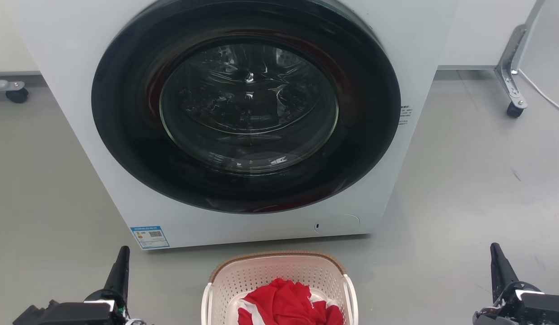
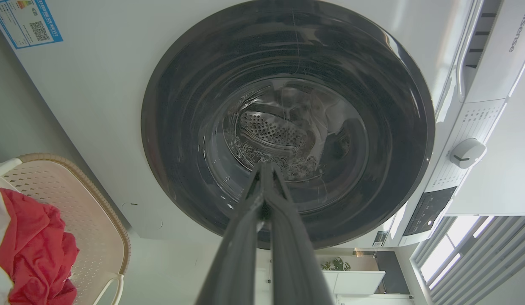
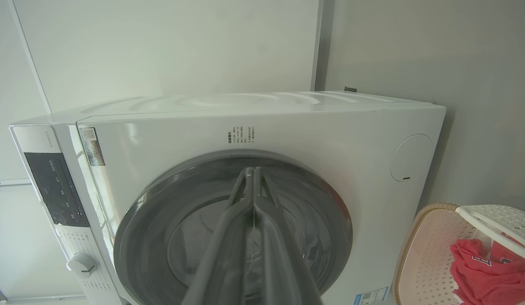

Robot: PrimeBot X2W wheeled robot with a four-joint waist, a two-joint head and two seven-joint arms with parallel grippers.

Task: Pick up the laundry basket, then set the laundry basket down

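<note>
Head view: laundry basket point(image 1: 261, 275) on floor point(image 1: 464, 180) before washing machine point(image 1: 58, 67), between left gripper point(image 1: 122, 255) and right gripper point(image 1: 496, 253), slightly nearer the left. Left wrist view: fingers point(image 2: 245, 237) pressed together, empty, basket at lower left. Right wrist view: fingers point(image 3: 228, 241) likewise together, basket at lower right.

My left hand point(image 2: 264, 166), fingers together, faces the washer door point(image 2: 287, 84); laundry basket point(image 2: 82, 199) with red cloth point(image 2: 33, 245) sits lower left.

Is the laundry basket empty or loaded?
Loaded: red-and-white clothing lies inside the laundry basket, which stands upright on the floor.
</note>
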